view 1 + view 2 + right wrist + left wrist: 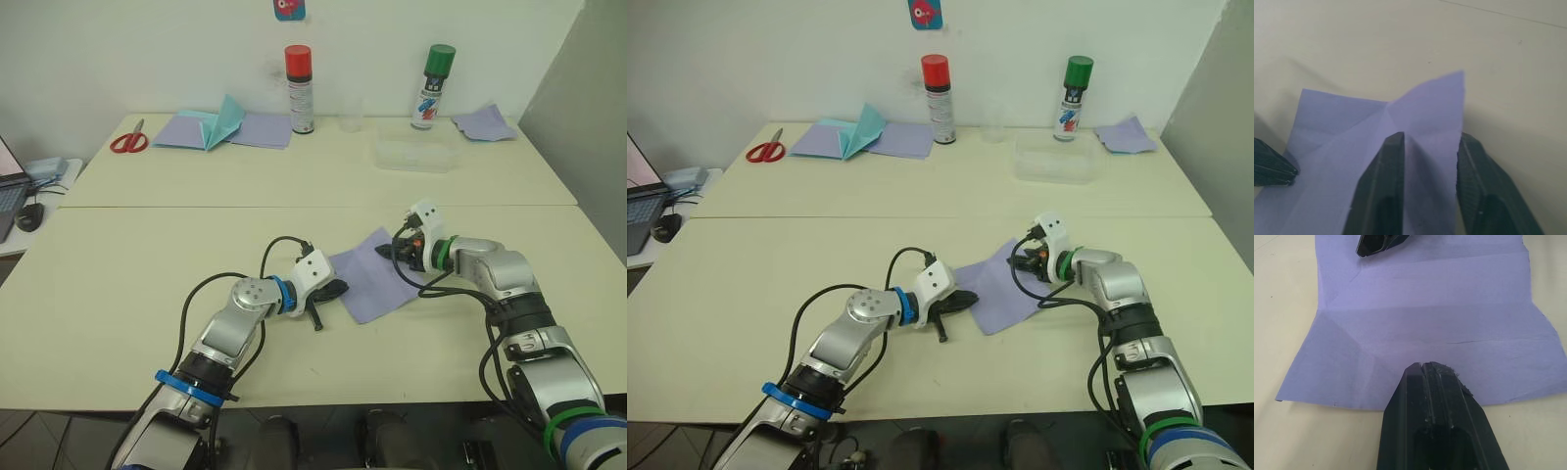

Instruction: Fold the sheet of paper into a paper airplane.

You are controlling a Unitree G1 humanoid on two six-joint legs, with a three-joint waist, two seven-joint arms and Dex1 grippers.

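The sheet of paper [377,276] is lavender, marked with crease lines, and lies flat on the near table between my two grippers. My left gripper [334,290] is shut, and its tip [1432,368] presses on the sheet's left edge. My right gripper [401,253] is open at the sheet's far right corner. Its fingers [1390,152] straddle a raised, creased corner of the paper [1430,103]. The paper airplane shape is not formed; the sheet is mostly flat.
On the far table stand a red-capped spray can [299,88], a green-capped can [431,86], a clear cup [352,115] and a clear plastic box [413,155]. Red scissors [128,142], a teal paper plane on lavender sheets [217,125] and a rumpled lavender scrap [485,122] lie there too.
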